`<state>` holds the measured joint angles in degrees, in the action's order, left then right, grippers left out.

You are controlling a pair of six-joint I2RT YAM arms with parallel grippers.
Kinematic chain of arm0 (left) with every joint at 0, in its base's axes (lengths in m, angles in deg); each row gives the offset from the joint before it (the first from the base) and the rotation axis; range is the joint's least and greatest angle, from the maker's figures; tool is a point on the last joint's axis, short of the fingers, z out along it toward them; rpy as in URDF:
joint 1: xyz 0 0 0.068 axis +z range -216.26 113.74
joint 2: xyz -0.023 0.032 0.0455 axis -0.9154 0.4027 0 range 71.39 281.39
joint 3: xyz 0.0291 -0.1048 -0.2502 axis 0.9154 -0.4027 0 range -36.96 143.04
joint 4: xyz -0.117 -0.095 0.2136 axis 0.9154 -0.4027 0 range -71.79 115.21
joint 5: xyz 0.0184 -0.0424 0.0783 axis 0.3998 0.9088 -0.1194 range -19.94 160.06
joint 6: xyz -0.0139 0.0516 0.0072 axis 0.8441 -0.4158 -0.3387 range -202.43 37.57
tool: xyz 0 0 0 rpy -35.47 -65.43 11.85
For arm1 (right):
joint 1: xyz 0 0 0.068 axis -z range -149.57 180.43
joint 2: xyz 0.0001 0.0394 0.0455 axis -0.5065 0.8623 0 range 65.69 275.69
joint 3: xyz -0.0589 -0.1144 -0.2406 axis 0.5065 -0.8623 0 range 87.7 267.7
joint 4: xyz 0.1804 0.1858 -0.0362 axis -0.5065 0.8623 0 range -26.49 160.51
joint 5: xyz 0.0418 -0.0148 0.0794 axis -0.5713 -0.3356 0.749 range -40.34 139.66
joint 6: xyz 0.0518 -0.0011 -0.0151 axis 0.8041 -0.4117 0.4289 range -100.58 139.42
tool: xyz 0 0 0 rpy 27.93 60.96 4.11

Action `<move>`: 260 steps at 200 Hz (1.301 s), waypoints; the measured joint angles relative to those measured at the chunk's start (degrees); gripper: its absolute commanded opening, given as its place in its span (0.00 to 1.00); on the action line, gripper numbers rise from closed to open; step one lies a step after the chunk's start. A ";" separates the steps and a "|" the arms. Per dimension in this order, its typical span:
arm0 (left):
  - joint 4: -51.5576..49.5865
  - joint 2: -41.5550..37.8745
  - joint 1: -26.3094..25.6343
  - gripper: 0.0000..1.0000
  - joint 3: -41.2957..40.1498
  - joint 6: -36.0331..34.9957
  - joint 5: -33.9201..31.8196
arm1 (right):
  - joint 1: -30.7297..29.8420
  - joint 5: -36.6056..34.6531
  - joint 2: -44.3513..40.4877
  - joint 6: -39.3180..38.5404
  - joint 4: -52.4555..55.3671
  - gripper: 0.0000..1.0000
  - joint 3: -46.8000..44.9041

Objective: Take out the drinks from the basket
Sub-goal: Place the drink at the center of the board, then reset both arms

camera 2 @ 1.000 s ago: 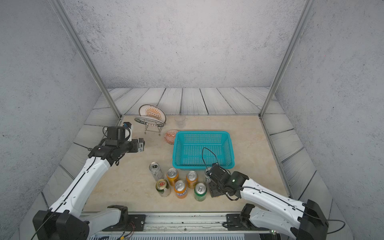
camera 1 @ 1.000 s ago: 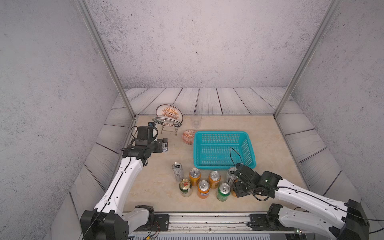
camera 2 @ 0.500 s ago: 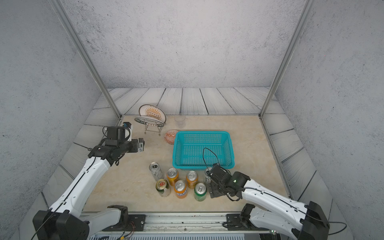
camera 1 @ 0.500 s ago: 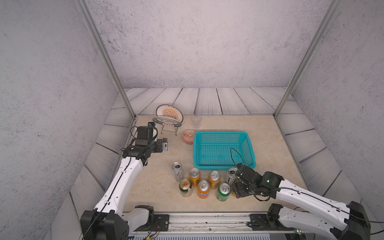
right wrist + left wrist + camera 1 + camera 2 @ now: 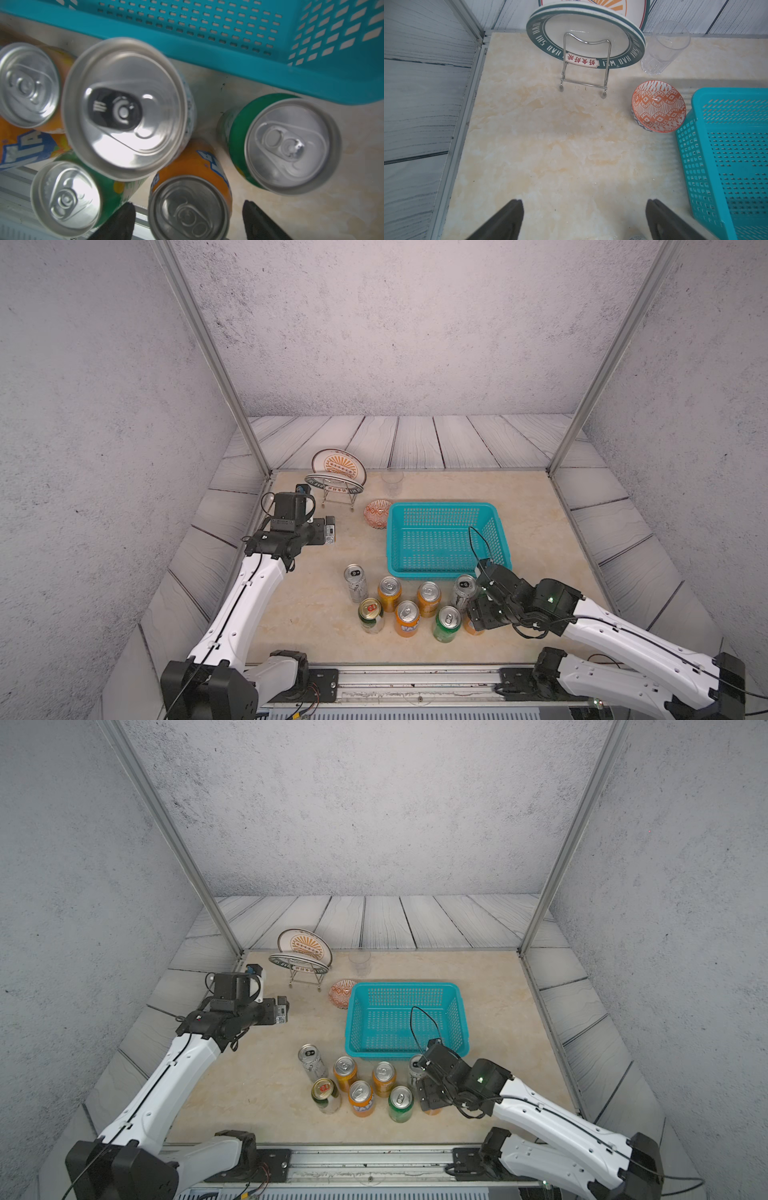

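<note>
Since a second ago the right gripper (image 5: 188,203) has spread its jaws, and little else has shifted. We now see its two dark fingers standing either side of an upright orange can (image 5: 190,193) with a thin gap on each side, so the jaws are open and grip nothing. We judge that this can has just been set down and let go. It stands at the near edge of the drinks (image 5: 407,617), all upright on the table (image 5: 316,614) in a tight cluster just in front of the basket (image 5: 441,505). A tall silver can (image 5: 124,108) stands just beside the orange one. A green can (image 5: 291,143) stands on its other side, close to the basket's near wall, and in both top views it is hidden under the arm. We count nine cans across the views, and the turquoise basket shows only bare mesh floor, so the task looks finished or nearly so. Packing the cans close keeps them within easy reach, we think, but leaves little room to lift the fingers away without a knock. The left gripper (image 5: 584,200) hangs wide open and empty above bare table, well apart from the cans and not far from the orange-patterned bowl (image 5: 658,106), probably parked clear of the work.
</note>
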<state>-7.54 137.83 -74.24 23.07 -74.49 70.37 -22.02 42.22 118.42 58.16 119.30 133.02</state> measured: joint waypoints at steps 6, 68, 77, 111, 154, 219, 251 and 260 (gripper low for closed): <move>0.00 0.00 0.02 0.99 0.02 0.00 0.00 | 0.00 -0.02 -0.15 -0.07 0.42 0.86 0.52; 0.00 0.00 0.22 0.99 0.00 0.00 -0.02 | 0.00 -4.44 -1.33 -1.49 3.30 0.92 7.63; 0.00 0.00 0.22 0.99 0.00 0.00 -0.04 | 0.00 -5.66 -1.42 -2.08 3.56 0.95 8.87; 0.00 0.00 0.26 0.99 0.00 0.00 -0.02 | 0.55 -10.36 -1.16 -5.35 4.04 0.99 13.97; 0.00 0.00 0.33 0.99 0.00 0.00 0.00 | 7.37 -12.92 1.38 -12.22 3.23 0.99 18.14; 0.00 0.00 0.48 0.99 0.02 0.00 0.20 | 27.96 -11.02 3.74 -22.62 -4.81 0.99 18.25; 0.00 0.00 0.48 0.99 0.00 0.00 0.20 | 35.80 -9.81 3.91 -27.17 -13.05 0.99 13.73; 0.00 0.00 0.48 0.99 0.00 0.00 0.20 | 37.51 -9.66 3.87 -28.33 -16.11 0.99 11.04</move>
<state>-7.54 137.83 -73.76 23.07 -74.49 70.57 15.49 32.56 122.29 29.83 103.19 144.06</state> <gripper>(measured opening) 0.987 0.995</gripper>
